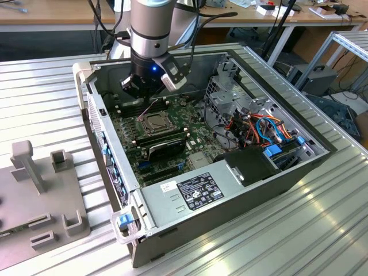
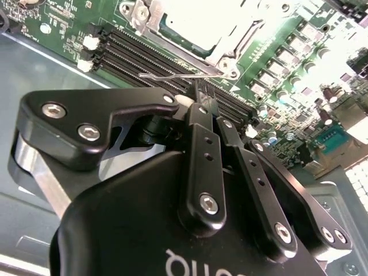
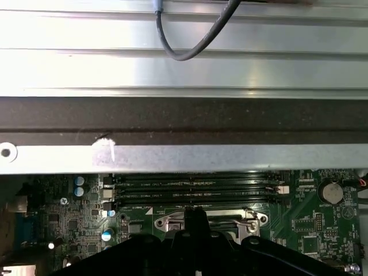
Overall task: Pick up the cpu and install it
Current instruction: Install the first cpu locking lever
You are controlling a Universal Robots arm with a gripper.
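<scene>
Gripper (image 1: 140,87) sits low inside the open computer case (image 1: 276,190), over the back part of the green motherboard (image 1: 198,138), just behind the socket (image 1: 156,121). In the second wrist view its fingers (image 2: 202,118) look pressed together, tips meeting at a thin point right above the black memory slots (image 2: 144,54) beside the socket frame; nothing visible pinched between them.

Cpu (image 1: 155,121) lies flat in the socket, metal top facing up, frame around it. It's square, so no real long axis; in the exterior view its edges run parallel to the motherboard edges, skewed like the case. In the second wrist view the pale chip top (image 2: 195,23) shows inside the silver frame, a thin wire lever (image 2: 172,75) sticking up from the frame's corner out over the memory slots. Gripper is close to the chip but apart from it.

Grey power-supply box (image 1: 190,192) fills the near end of the case; bundle of orange and blue cables (image 1: 261,129) toward the exterior view's right. Case stands on a ribbed metal table (image 1: 40,98).
</scene>
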